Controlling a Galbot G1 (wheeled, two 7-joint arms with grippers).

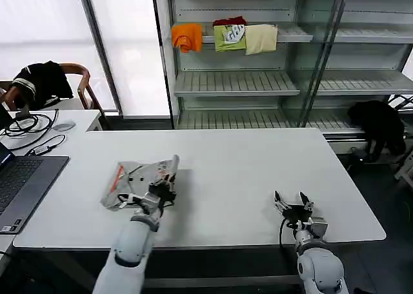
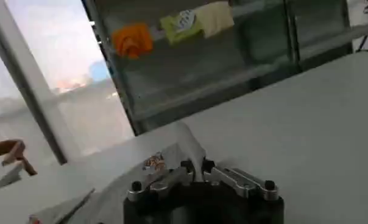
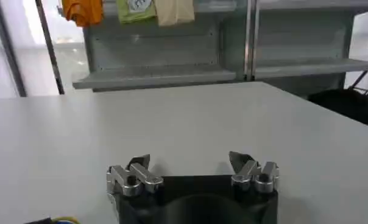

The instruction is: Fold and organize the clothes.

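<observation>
Shirt (image 1: 137, 181) lies on worktop (image 1: 258, 171), left of centre, long axis running left-near to right-far, one corner lifted. Light grey, rumpled, orange lining, small coloured print. Left tool (image 1: 161, 192) clenched on its near edge. Right tool (image 1: 293, 202) spread wide, empty, near front edge.

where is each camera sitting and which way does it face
Head view: on the robot's head, looking forward and down over the white table; both arms show, left gripper on the grey shirt, right gripper open.
Left wrist view: behind the left gripper, shut on the shirt, facing the shelves.
Right wrist view: behind the right gripper, facing the shelves.
Shared: the orange garment.
</observation>
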